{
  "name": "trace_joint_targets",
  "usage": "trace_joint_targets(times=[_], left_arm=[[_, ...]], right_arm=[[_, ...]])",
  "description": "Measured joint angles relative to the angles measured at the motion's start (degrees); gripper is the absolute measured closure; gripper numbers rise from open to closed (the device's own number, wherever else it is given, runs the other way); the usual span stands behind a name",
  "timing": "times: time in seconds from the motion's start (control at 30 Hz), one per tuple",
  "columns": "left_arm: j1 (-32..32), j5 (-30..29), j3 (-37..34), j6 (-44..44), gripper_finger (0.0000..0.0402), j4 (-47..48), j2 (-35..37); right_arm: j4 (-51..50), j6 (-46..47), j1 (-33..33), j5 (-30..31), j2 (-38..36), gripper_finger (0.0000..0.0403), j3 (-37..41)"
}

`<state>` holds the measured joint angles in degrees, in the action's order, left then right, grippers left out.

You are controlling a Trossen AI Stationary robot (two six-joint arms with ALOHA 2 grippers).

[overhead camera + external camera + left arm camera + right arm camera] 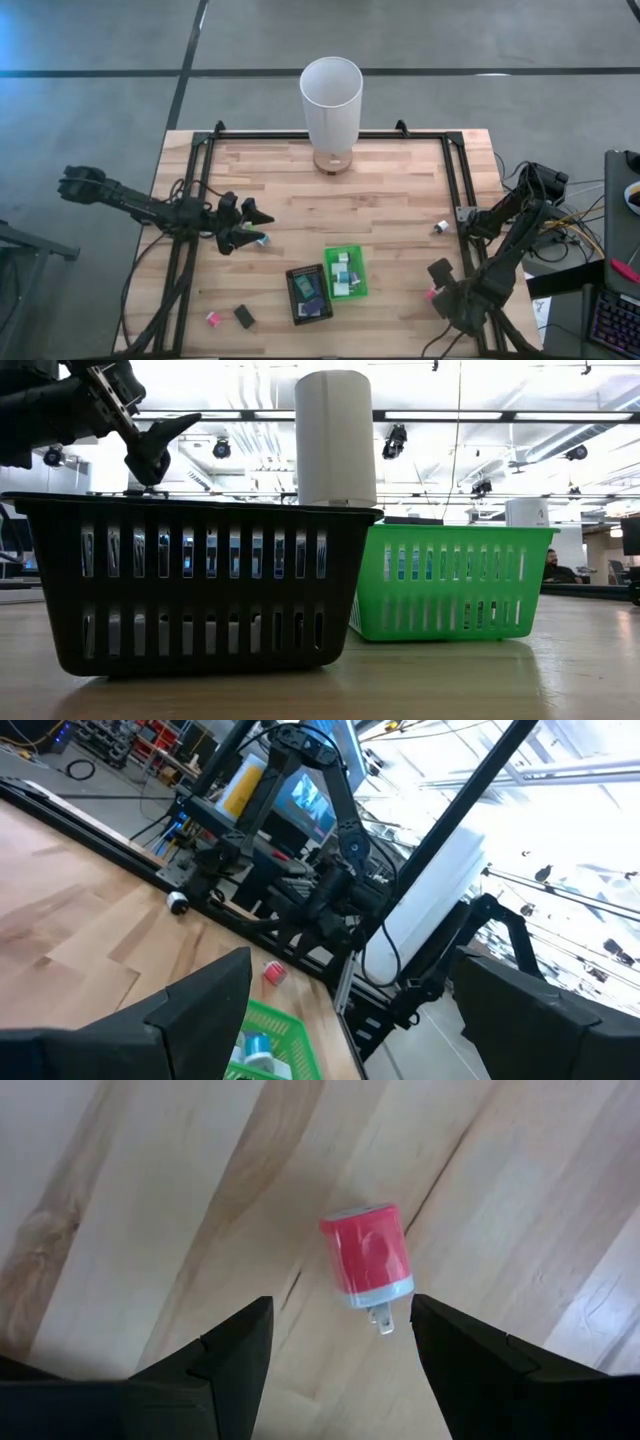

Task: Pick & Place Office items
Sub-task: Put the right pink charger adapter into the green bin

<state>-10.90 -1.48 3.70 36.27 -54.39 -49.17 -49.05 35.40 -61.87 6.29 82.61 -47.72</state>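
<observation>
Pink plastic with a pale grey cap and short metal prongs: the small pink plug-like item (367, 1258) lies on its side on the bare wooden table (400, 190), near the table's right front edge, well apart from the green tray (357, 262) and the black tray (297, 279) that already hold several small pieces. The right gripper (340, 1350) hangs straight above it, jaws apart with the item showing in the gap between them and nothing held. I judge the piece light and stiff, with smooth, rounded sides that could squirt out of a loose pinch, so the surest hold looks to be across the pink body at its middle, away from the thin prongs, which may bend or twist the piece if caught. The left gripper (250, 222) sits over the table's left side with its jaws wide apart and empty, close by a small teal-and-white item (262, 239). A pink block (212, 319) and a black block (244, 316) lie near the front edge.
</observation>
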Motion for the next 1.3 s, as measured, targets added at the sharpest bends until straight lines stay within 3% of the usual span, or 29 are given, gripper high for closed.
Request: trace_joint_targets(times=[0.27,1.3], left_arm=[[0.0,0.0,0.0,0.2,0.0062,0.0,0.0],[-0.3,0.0,-0.1,1.1,0.0062,0.0,0.0]], right_arm=[[0.7,0.3,0.0,2.8,0.0,0.017,0.0],[6.0,-0.1,0.0,4.8,0.0,0.017,3.0]])
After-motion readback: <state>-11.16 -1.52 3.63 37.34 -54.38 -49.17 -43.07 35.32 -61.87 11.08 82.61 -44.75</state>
